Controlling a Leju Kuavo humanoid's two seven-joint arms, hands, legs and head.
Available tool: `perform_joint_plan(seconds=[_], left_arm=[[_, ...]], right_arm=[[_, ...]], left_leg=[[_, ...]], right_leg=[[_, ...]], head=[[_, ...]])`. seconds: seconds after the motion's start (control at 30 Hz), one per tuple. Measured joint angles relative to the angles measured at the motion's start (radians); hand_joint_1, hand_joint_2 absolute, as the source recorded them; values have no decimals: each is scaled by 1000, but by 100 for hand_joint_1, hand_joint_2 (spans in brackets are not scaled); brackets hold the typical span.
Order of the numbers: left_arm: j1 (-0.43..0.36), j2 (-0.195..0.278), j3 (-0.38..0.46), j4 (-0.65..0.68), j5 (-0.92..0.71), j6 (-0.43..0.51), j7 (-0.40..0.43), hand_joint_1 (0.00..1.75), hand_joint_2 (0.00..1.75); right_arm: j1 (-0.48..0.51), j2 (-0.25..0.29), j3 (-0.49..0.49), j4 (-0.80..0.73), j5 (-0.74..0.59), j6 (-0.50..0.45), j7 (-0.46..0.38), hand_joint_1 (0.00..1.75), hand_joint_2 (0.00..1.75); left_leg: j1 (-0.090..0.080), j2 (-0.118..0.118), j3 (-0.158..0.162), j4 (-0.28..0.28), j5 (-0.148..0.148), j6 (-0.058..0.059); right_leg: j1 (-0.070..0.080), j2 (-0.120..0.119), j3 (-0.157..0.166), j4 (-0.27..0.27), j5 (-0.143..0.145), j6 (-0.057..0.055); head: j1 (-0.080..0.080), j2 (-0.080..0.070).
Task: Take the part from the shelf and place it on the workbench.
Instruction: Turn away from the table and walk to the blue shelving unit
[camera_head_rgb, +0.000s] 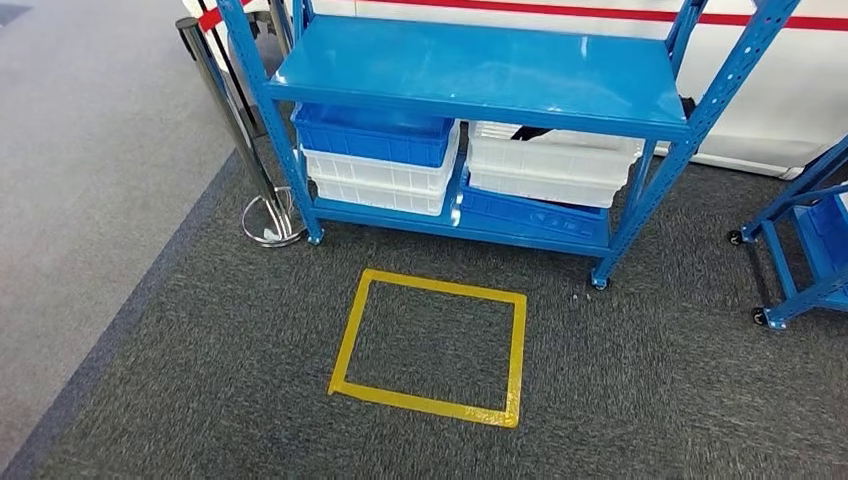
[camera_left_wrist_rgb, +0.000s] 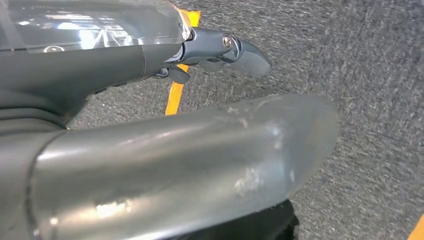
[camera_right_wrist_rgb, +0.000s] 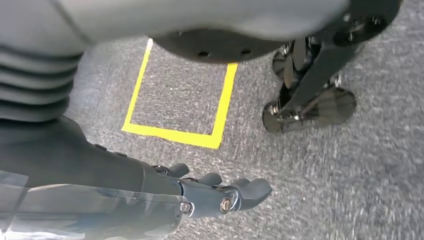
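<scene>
Blue shelf (camera_head_rgb: 480, 70) w/ blue and white bins (camera_head_rgb: 378, 158) stacked underneath; can't tell which holds the part. Yellow tape square (camera_head_rgb: 430, 345) on carpet in front. Left hand (camera_left_wrist_rgb: 220, 50) and right hand (camera_right_wrist_rgb: 220, 195) both hang loose, holding nothing.

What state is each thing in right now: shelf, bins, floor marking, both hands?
blue shelf: upright on the carpet, top deck bare.
left bin stack: blue bin on two white bins, on the lower deck.
right bin stack: white bins on a blue bin, same deck.
yellow tape square: on the carpet before the shelf, nothing inside.
left hand: hangs over the carpet, holds nothing.
right hand: hangs over the carpet, holds nothing.
</scene>
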Motion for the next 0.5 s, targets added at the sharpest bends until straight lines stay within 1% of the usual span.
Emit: perform_joint_plan(seconds=[0.07,0.1,0.13,0.17,0.2,0.23,0.27,0.3,0.33,0.37,0.4,0.43,0.47,0.5], left_arm=[[2,-2,0,0,0,0,0,0,0],[3,-3,0,0,0,0,0,0,0],[3,-4,0,0,0,0,0,0,0],[3,-5,0,0,0,0,-1,0,0],[2,-5,0,0,0,0,-1,0,0],[2,-5,0,0,0,0,-1,0,0],[3,-5,0,0,0,0,-1,0,0],[4,-6,0,0,0,0,-1,0,0],[5,-6,0,0,0,0,-1,0,0],[7,-8,0,0,0,0,-1,0,0],[8,-9,1,0,0,0,-1,0,0],[8,-10,1,0,0,0,-1,0,0],[7,-11,1,0,0,0,0,0,0],[5,-11,1,0,0,0,0,0,0]], right_arm=[[0,0,0,0,0,1,0,0,175],[0,0,0,0,0,1,0,0,175],[0,0,0,0,0,1,0,0,175],[0,-1,0,0,0,1,0,0,175],[-1,-1,0,0,0,1,-1,0,175],[0,-1,0,0,0,1,-1,0,175],[0,-1,0,0,0,1,-1,0,175],[2,-1,-1,0,0,0,-1,0,175],[3,-2,-1,0,0,0,-1,0,175],[5,-3,-2,0,0,0,-1,0,175],[7,-4,-3,0,0,-1,0,0,175],[8,-4,-4,0,0,-1,-1,0,175],[7,-5,-4,0,0,-1,-1,0,175],[7,-5,-5,0,0,-1,-1,0,175]], left_leg=[[4,-3,19,-21,-1,9],[7,-4,31,-29,-2,14],[9,-5,41,-35,-3,18],[8,-5,47,-38,-6,21],[8,-4,51,-38,-11,23],[7,-5,56,-37,-17,24],[6,-5,64,-37,-24,23],[7,-7,74,-37,-32,21],[7,-8,87,-37,-41,18],[7,-8,98,-37,-51,14],[7,-9,109,-36,-60,9],[7,-9,114,-34,-68,3],[6,-8,117,-33,-76,-4],[5,-7,122,-30,-80,-10]], right_leg=[[-1,-1,6,10,4,9],[-1,0,-2,28,-5,13],[-2,1,-21,66,-25,15],[-4,2,-53,119,-51,18],[-4,3,-95,179,-78,21],[-5,3,-134,231,-95,25],[-6,3,-160,254,-91,28],[-6,3,-169,243,-64,30],[-6,2,-162,198,-20,30],[-6,2,-144,132,30,28],[-4,2,-128,76,58,25],[-1,1,-118,37,72,19],[1,1,-114,18,75,11],[4,1,-114,18,66,3]], head=[[1,0],[2,0],[3,0],[4,0],[5,0],[6,0],[6,0],[6,0],[6,0],[6,0],[6,0],[5,0],[4,0],[1,0]])
